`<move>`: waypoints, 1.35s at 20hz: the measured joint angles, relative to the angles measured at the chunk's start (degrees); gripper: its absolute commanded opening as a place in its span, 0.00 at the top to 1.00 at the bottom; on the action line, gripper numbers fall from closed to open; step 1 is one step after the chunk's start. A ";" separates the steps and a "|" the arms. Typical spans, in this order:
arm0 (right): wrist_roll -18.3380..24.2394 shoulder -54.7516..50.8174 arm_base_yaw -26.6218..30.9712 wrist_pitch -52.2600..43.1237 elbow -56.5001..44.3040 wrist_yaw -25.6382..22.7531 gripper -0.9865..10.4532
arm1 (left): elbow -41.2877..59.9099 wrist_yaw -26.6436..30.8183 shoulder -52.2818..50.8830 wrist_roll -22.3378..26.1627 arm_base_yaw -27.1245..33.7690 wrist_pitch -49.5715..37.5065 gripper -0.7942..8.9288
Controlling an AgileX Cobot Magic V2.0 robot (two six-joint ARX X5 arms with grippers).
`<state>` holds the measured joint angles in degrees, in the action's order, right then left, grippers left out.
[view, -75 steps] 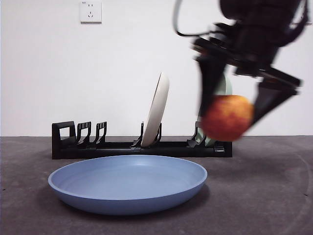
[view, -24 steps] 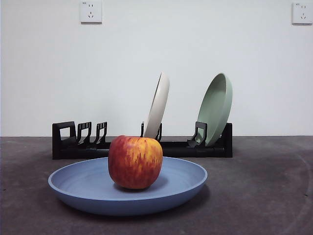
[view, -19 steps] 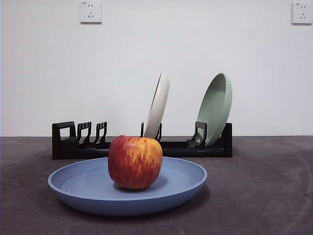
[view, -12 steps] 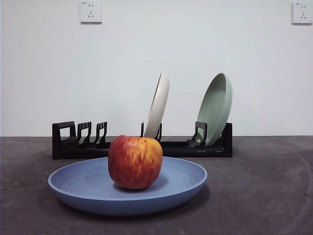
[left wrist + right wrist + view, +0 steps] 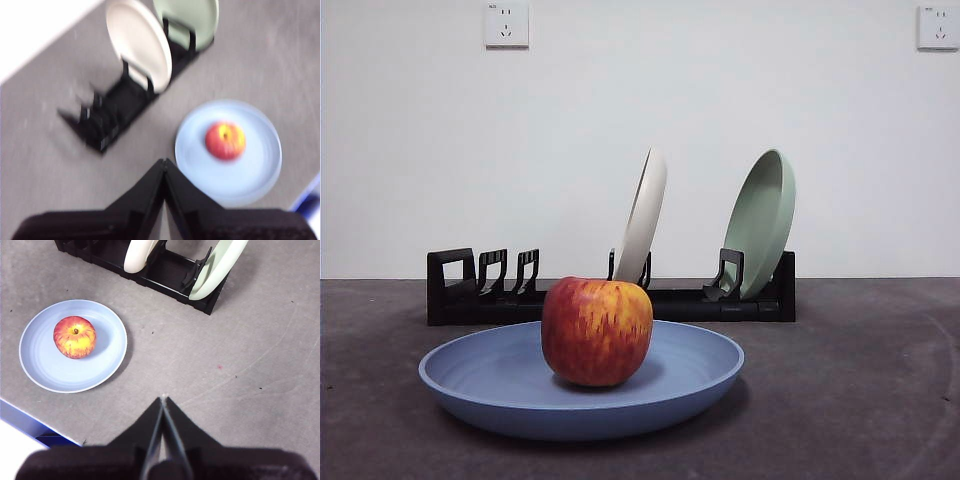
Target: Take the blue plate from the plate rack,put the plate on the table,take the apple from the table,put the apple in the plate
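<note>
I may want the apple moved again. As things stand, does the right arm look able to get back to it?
Probably yes. The apple sits exposed in the blue plate, nothing over it, and the right gripper, jaws shut, hangs above bare table beside it.

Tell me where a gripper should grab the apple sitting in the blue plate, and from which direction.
Grip the apple across its widest middle, coming straight down from above. It stands upright, stem up, in the blue plate, whose raised rim would likely block a low sideways approach, while nothing stands over it.
</note>
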<state>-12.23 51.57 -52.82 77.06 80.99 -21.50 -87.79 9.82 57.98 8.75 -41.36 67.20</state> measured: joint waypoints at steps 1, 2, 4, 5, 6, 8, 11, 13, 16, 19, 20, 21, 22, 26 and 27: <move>0.00 0.02 0.00 0.00 0.00 0.00 0.91 | 3.76 -5.42 -2.01 2.99 4.09 -5.20 0.92; 0.00 0.04 0.00 0.00 0.00 -0.02 0.91 | 8.44 -11.50 -4.63 5.38 8.55 -11.37 0.92; 0.02 0.20 0.00 0.00 0.00 -0.04 0.91 | 20.72 -22.14 -12.13 8.70 18.16 -25.94 0.92; 0.02 0.22 0.00 0.00 0.00 -0.04 0.91 | 27.26 -24.30 -16.24 9.44 22.29 -33.00 0.92; 0.00 0.24 0.00 -0.02 0.00 -0.04 0.91 | 33.99 -24.76 -20.17 9.68 26.08 -39.78 0.92; 0.02 0.35 0.00 0.00 0.00 -0.04 0.91 | 46.77 -25.00 -27.85 8.90 32.39 -50.80 0.92; 0.02 0.33 0.00 0.00 0.00 -0.04 0.91 | 65.33 -25.05 -38.86 5.49 39.21 -61.72 0.92; 0.00 0.33 0.00 0.00 0.00 -0.04 0.91 | 73.94 -25.05 -44.83 2.54 41.51 -63.01 0.92; 0.00 0.33 0.00 0.00 0.00 -0.04 0.91 | 80.87 -25.05 -51.74 -1.01 43.17 -63.04 0.92; 0.00 0.35 0.00 0.00 0.00 -0.04 0.91 | 85.18 -24.76 -57.29 -1.97 43.21 -63.71 0.92; 0.02 0.35 0.00 -0.02 0.00 -0.07 0.91 | 86.47 -24.76 -57.64 -1.99 43.21 -64.06 0.92; 0.02 0.35 0.00 0.00 0.00 -0.04 0.91 | 86.77 -24.76 -57.59 -2.05 43.21 -61.92 0.92; 0.00 0.44 0.00 0.00 0.00 -0.04 0.91 | 86.77 -24.79 -57.59 -2.23 43.23 -60.17 0.92; 0.00 0.42 0.00 -0.02 0.00 -0.07 0.91 | 86.77 -24.79 -57.61 -2.40 43.19 -58.34 0.92; 0.00 0.42 0.00 -0.02 0.00 -0.07 0.91 | 86.77 -24.79 -57.61 -2.40 43.19 -58.27 0.92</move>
<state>-12.23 51.99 -52.82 77.03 80.99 -21.56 -1.02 -14.96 0.36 6.35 1.83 8.93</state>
